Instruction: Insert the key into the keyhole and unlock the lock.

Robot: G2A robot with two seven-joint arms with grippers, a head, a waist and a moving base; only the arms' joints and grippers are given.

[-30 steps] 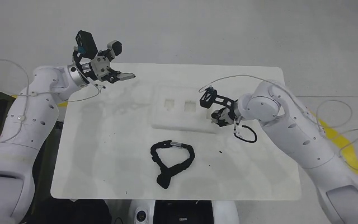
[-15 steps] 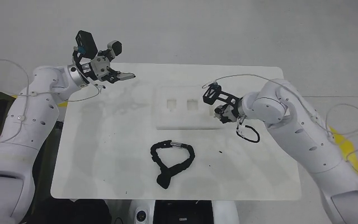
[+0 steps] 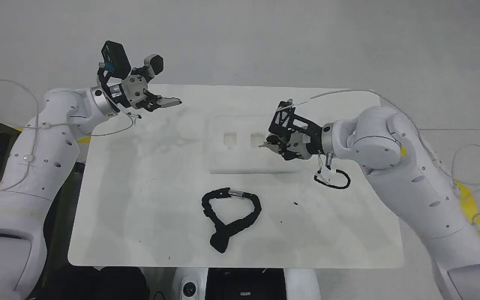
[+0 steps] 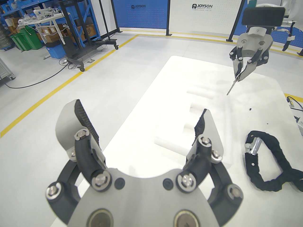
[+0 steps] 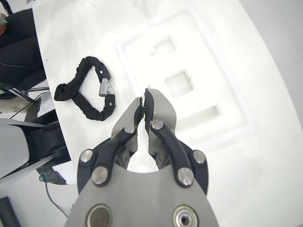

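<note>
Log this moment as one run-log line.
left hand: open, at table corner | right hand: shut on key, above foam tray | chain lock: on table, untouched | key not yet inserted

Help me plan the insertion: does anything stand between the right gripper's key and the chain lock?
Nothing visible does. The right gripper holds the key above the white foam tray; only the tray's low edge and bare table lie before the chain lock.

White table [image 3: 150, 217], grey floor [image 4: 123, 72], yellow floor lines [image 4: 47, 99], blue partition panels [image 4: 142, 3]
</note>
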